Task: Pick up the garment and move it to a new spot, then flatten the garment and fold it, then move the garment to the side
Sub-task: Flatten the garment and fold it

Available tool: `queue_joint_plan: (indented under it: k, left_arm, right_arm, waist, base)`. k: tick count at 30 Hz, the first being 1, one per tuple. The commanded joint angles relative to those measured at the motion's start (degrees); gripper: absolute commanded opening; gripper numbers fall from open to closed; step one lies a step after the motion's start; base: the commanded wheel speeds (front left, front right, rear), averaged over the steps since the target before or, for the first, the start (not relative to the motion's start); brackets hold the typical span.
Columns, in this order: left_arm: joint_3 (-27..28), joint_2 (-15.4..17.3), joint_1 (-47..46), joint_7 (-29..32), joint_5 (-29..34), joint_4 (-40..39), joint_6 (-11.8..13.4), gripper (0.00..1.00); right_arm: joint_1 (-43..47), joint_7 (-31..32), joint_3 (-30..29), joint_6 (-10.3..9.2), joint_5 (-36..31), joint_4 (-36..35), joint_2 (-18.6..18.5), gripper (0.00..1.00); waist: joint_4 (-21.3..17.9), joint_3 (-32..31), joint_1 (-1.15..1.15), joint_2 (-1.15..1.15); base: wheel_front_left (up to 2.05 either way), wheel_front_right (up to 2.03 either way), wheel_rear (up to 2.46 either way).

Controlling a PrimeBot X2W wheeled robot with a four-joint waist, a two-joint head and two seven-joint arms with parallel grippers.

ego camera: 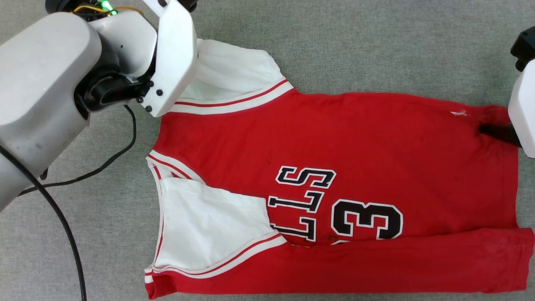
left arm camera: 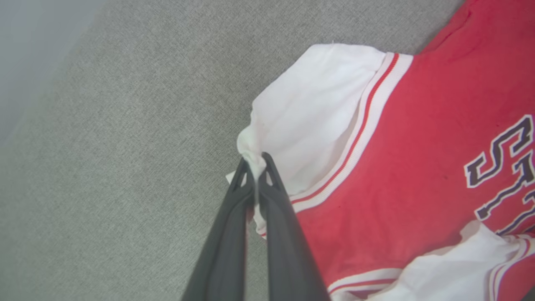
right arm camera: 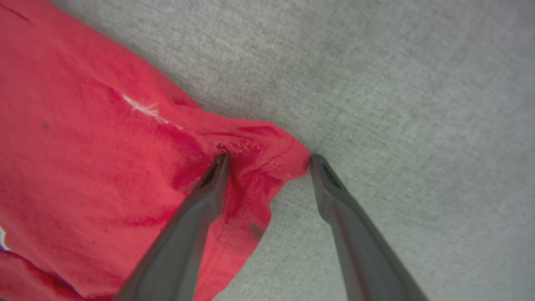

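Left of the garment (ego camera: 334, 138), a black cable (ego camera: 134, 129)

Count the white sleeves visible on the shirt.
2. One sleeve lies at the head view's top, its tip pinched in the left gripper; the other sleeve is folded onto the chest of the shirt, lower left.

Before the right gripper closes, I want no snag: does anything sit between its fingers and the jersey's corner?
Nothing visible does. The open right gripper straddles the garment at its red corner: one finger rests on the fabric, the other stands at the corner's tip over the grey surface.
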Motion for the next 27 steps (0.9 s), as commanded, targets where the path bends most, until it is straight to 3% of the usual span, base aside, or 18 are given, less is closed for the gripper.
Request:
queue_joint_plan:
  k: [1, 6, 7, 8, 16, 27]
  left_arm:
    - [-0.3, 0.1, -0.4, -0.3, -0.2, -0.1, 0.0, 0.0]
    - [-1.0, 0.5, -1.0, -1.0, -0.4, -0.3, 0.0, 0.0]
    - [-1.2, 0.7, -1.0, -1.2, -0.5, -0.2, 0.0, 0.0]
    - [-1.3, 0.8, -0.9, -1.4, -0.6, -0.1, 0.0, 0.0]
    - [-1.6, 2.5, 2.3, -5.1, -2.8, 0.3, 0.0, 0.0]
    - [-2.7, 6.9, 10.7, -9.0, -4.6, -5.8, 0.4, 0.0]
  right_arm:
    - [2.3, 0.1, 1.4, 0.0, -0.2, 0.8, 0.7, 1.0]
    - [4.7, -4.1, 3.5, -0.01, 0.3, 3.1, 2.3, 1.0]
    - [4.3, -5.3, 3.7, -0.01, -0.2, 3.4, 2.0, 0.4]
    - [3.8, -6.5, 3.8, -0.03, -0.4, 3.6, 1.9, 0.0]
    - [0.4, -15.5, 3.1, -0.02, 1.0, 4.0, 1.6, 0.0]
    - [8.5, -23.5, 4.9, -0.02, 4.6, 1.4, -3.1, 0.0]
  waist:
    - [0.1, 0.2, 0.0, 0.0]
    - [-0.1, 0.5, 0.0, 0.0]
    - [-0.3, 0.4, 0.0, 0.0]
    - [-0.4, 0.1, 0.0, 0.0]
    - [-1.5, -5.7, 0.0, 0.0]
    - [0.2, -14.6, 0.0, 0.0]
  base:
    - [0.0, 0.0, 0.0]
    - [0.0, 0.0, 0.0]
    - [0.0, 0.0, 0.0]
    - [0.0, 0.0, 0.0]
    - [0.0, 0.0, 0.0]
    - [0.0, 0.0, 0.0]
